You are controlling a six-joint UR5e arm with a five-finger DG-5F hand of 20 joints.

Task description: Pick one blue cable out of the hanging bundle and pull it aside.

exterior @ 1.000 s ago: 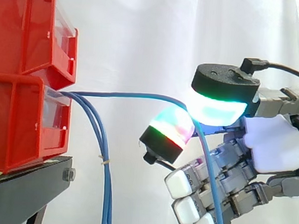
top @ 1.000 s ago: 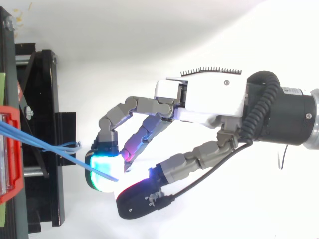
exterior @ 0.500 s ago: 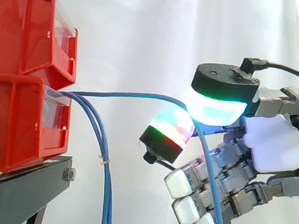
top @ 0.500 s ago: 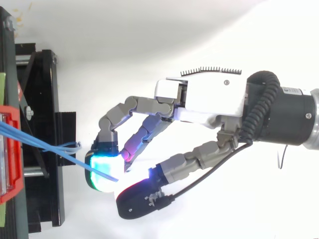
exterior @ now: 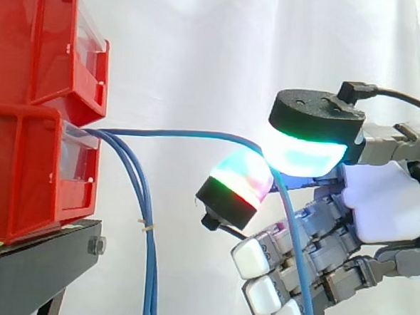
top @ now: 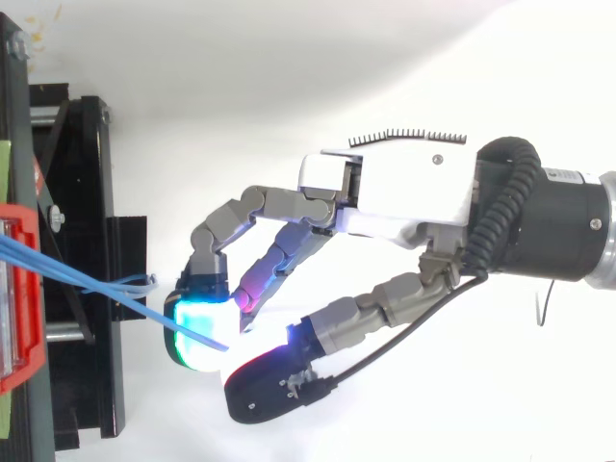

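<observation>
Pinches one blue cable, drawn well clear of the hanging bundle
Reaches in level from the right, hand clamped on the cable between a cyan pad above and a green-and-red pad below; curls the other fingers in under the palm; holds the cable stretched from the pinch across to the lower red bin ahead of the fingertips, with the loose length dropping below the pinch in front of the curled fingers; bundle hanging a short way ahead of the fingertips, just beside the black stand
</observation>
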